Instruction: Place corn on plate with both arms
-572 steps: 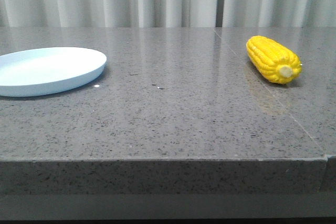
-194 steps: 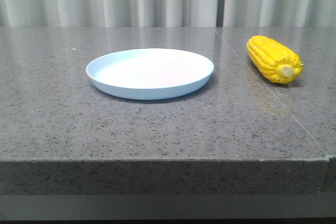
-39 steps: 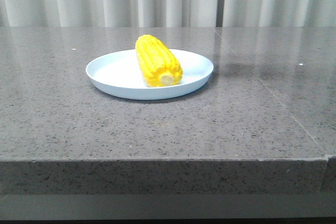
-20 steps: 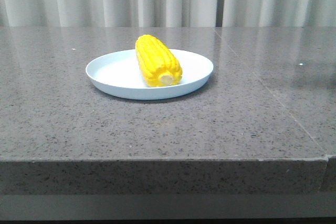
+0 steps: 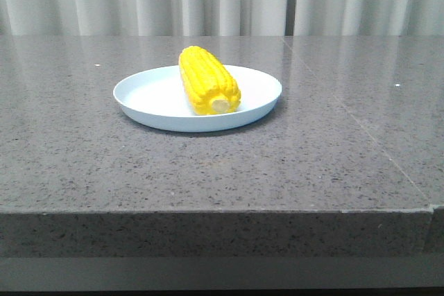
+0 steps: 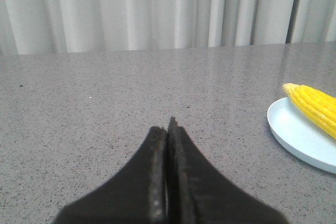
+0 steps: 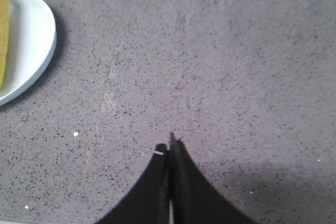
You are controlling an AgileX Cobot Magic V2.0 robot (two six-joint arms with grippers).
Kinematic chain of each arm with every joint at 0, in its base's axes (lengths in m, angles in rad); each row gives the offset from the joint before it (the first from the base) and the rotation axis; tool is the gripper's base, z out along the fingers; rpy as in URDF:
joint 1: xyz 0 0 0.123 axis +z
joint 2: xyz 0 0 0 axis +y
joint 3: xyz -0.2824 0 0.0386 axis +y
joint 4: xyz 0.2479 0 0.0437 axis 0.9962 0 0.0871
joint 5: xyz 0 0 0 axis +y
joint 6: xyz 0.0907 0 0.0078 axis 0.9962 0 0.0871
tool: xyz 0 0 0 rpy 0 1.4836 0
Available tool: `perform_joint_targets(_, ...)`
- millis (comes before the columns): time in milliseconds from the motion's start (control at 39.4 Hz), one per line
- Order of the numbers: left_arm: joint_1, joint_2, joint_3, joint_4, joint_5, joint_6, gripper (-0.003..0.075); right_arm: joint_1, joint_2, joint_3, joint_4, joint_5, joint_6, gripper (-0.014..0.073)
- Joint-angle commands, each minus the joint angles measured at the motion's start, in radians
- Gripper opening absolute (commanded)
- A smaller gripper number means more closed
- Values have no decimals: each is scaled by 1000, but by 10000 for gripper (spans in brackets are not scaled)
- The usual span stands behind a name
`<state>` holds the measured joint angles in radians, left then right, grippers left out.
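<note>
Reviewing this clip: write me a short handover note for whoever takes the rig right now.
Left gripper: shut, empty, off to the side of the plate.
Right gripper: shut, empty, over bare grey stone table.
The bright yellow corn cob lies inside the round pale blue plate, pale cut end toward the camera.
Done: corn on plate, both arms clear.
Left: nothing visible; confirm and end.

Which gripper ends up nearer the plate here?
Cannot rank them. Left gripper and right gripper are both shut, empty and apart from the plate holding the corn, which sits at each wrist view's edge.
</note>
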<state>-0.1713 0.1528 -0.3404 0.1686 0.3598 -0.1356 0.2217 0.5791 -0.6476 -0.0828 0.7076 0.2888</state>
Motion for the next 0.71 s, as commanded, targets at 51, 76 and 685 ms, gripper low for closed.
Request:
perform_joint_targets(51,3,10,-29,-5,-81,-5,-20,-8,-226,110,-57,-156,-10,-60)
perform_joint_targets(76,3,10,-29,-5,-81,-5,-20,-8,-266,129,-61,-163,-10,-60)
perform_joint_targets(685,3,10,-29,-5,-81,-5,-20,-8,-498,206,-68,-198,-10,-60)
